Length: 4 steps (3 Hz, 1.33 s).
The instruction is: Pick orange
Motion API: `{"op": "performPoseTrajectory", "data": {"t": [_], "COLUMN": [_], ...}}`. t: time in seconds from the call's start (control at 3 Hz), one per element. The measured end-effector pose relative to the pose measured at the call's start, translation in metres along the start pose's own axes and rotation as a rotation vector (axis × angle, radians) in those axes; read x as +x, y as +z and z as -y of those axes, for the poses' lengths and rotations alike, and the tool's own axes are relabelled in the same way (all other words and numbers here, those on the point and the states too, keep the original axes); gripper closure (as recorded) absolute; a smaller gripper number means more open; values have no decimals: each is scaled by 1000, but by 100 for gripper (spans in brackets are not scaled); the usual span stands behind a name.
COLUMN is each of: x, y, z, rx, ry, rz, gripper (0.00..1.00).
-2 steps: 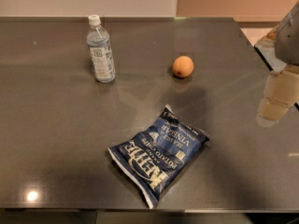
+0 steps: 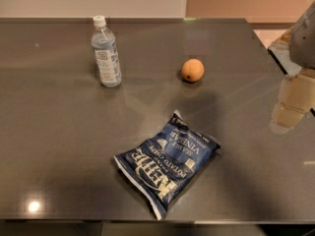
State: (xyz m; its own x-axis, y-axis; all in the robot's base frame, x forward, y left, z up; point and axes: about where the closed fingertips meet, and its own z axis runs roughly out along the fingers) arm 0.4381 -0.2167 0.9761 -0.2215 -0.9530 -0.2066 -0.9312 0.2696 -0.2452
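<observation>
The orange [image 2: 192, 70] is a small round fruit with dull skin, resting on the dark table [image 2: 59, 146] right of centre toward the back. My gripper [image 2: 291, 104] hangs at the right edge of the view, above the table, well to the right of the orange and a little nearer the front. It holds nothing that I can see and is apart from the orange.
A clear water bottle [image 2: 105, 53] with a white cap stands upright at the back left. A blue chip bag [image 2: 166, 162] lies flat in front of the orange. The table's right edge runs diagonally behind the gripper; a pale wall stands at the back.
</observation>
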Motion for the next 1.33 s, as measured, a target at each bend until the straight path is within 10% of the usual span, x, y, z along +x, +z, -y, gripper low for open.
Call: {"op": "performPoseTrajectory", "data": {"t": [1.33], "x": [-55], "y": [77], "z": [67], "rx": [-45], "ry": [-43], "rz": [68], "gripper": [0]}}
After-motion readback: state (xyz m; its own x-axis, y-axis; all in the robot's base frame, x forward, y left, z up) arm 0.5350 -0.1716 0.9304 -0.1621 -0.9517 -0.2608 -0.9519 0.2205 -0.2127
